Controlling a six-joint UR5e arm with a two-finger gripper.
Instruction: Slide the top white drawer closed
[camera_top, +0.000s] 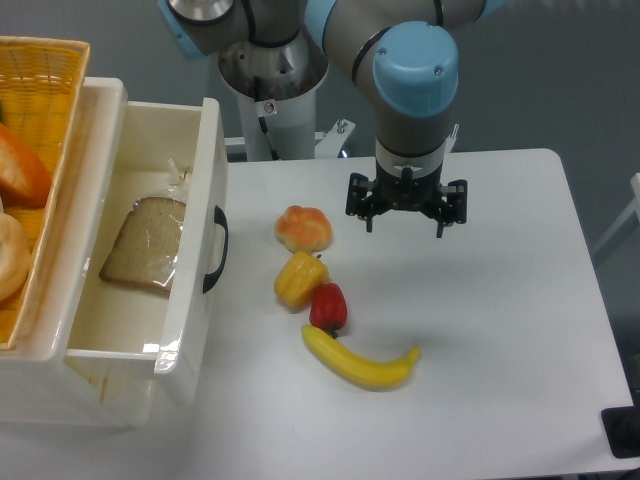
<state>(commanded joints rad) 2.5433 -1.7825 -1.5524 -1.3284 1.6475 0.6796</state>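
Cream-white and glossy, the top white drawer (150, 240) stands pulled out from its cabinet at the left side of the table (500, 330), its open box showing a wrapped slice of brown bread (142, 246) lying on the drawer floor. A black curved handle (214, 250) sits on the front panel, which faces the middle of the table. Above and behind the drawer, on top of the unit, a yellow wicker basket (45, 110) holds an orange-red item and a pale round one, both only partly in view at the left edge. Just right of the drawer front, well apart from it, lies a loose cluster of toy food: a small orange-tinted bun (304, 228), a yellow bell pepper (299, 280) touching a red bell pepper (329, 306), and a banana (362, 363) just below them. The gripper (406, 205) hangs over the table to the right of the bun, pointing down, holding nothing, its fingers spread apart, with the arm's blue-capped wrist joint above it
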